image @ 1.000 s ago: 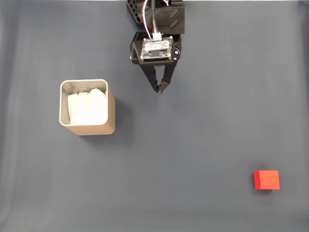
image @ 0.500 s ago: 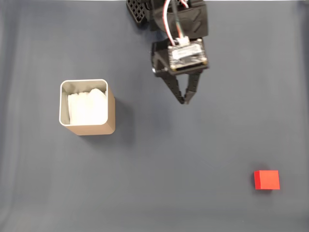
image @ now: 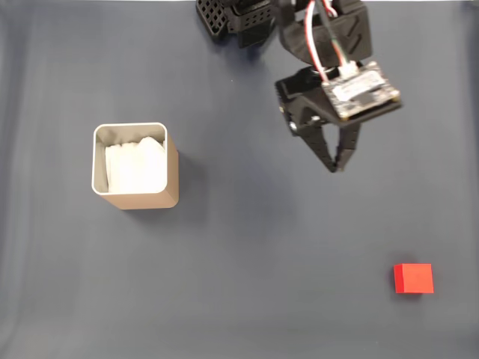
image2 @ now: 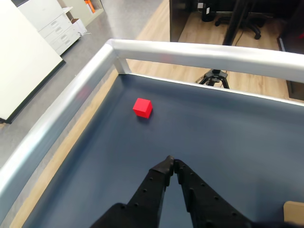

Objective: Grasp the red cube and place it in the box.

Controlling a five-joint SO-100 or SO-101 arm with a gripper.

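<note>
On the dark table (image: 239,299), the end effector (image: 334,167) hangs closed and empty, the cube (image: 414,278) ahead of its tips and well apart, awaiting approach, while the box (image: 135,166) stands far to its other side.

An office: white drawer cabinets (image2: 52,26), desk-chair wheels (image2: 240,21), wooden floor (image2: 156,28).

One red cube (image: 413,278), one box (image: 135,166), one claw (image: 335,169) on one arm.
</note>
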